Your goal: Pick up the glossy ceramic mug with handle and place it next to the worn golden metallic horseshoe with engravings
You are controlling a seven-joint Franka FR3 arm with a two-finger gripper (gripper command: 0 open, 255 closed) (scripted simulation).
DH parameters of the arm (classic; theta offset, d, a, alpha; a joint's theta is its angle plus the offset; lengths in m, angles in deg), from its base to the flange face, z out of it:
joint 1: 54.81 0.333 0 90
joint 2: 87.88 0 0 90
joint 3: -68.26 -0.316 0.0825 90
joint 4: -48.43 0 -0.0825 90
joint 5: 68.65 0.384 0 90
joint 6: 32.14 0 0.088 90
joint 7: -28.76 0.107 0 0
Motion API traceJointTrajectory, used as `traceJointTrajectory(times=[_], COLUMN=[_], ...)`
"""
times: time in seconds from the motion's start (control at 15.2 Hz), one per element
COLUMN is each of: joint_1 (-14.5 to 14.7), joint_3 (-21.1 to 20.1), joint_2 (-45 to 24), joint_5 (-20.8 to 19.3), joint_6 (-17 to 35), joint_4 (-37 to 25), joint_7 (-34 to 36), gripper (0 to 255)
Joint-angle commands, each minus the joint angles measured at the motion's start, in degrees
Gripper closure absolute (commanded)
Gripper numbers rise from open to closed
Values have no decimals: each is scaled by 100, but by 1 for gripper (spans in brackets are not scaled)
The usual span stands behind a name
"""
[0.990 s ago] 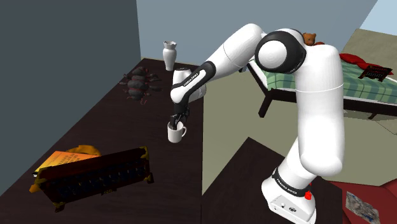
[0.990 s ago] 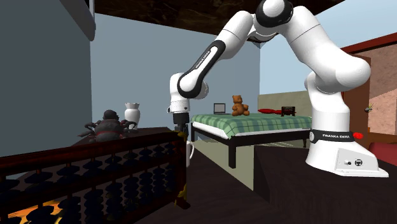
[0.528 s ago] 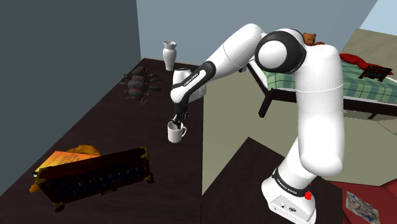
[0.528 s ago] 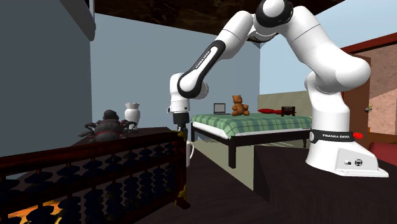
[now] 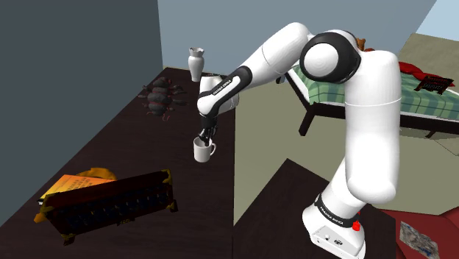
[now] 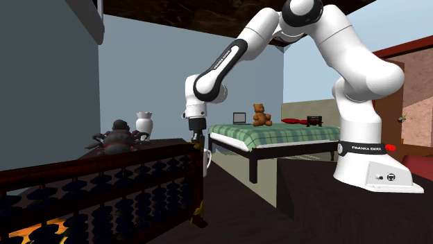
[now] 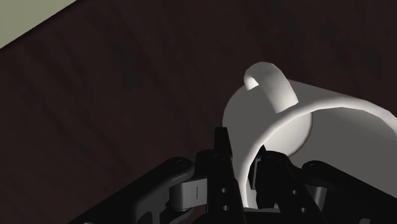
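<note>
Shoulder view:
- The arm reaches down onto the mug (image 5: pixel 203 151), which is white and sits mid-way along the dark surface (image 5: pixel 221 193). Its handle points to the view's right.
- The gripper (image 5: pixel 204 140) comes in from above at the rim.
- A golden thing (image 5: pixel 99 174) shows past the abacus (image 5: pixel 118 202) at the view's lower left. I take it for the horseshoe, partly hidden. It is well apart from the mug.
- A vase (image 5: pixel 195 64) and a dark spider figure (image 5: pixel 158 99) stand at the far end, out of the way.

Second exterior view:
- The gripper (image 6: pixel 197 142) hangs plumb.
- The mug (image 6: pixel 207 163) is a white sliver beside the abacus's (image 6: pixel 104 194) end post.
- I cannot tell whether its base is off the surface.

Wrist view:
- The fingers (image 7: pixel 221 159) are clenched on the wall of the mug (image 7: pixel 299 121), one outside and one inside, with the rim pinched between them.
- The handle sits on the side away from the gripper (image 7: pixel 245 162).

Judgement:
- Step in hand: the grasp is made and the lift is at its start.
- Next: raise the mug straight up, high enough to clear the abacus, then carry it toward the golden thing.
- The abacus crowds that spot, so a bare patch beside the horseshoe has to be found before lowering.
- A rim pinch lets a mug swing, so go slowly.
</note>
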Motion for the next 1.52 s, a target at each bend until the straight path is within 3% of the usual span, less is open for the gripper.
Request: traceJointTrajectory(times=[0.0, 1.45], joint_1=[0, 26], joint_3=[9, 61], joint_2=[128, 1186], joint_5=[-12, -135], joint_6=[-117, -1501], joint_4=[11, -320], joint_7=[6, 137], gripper=[255, 255])
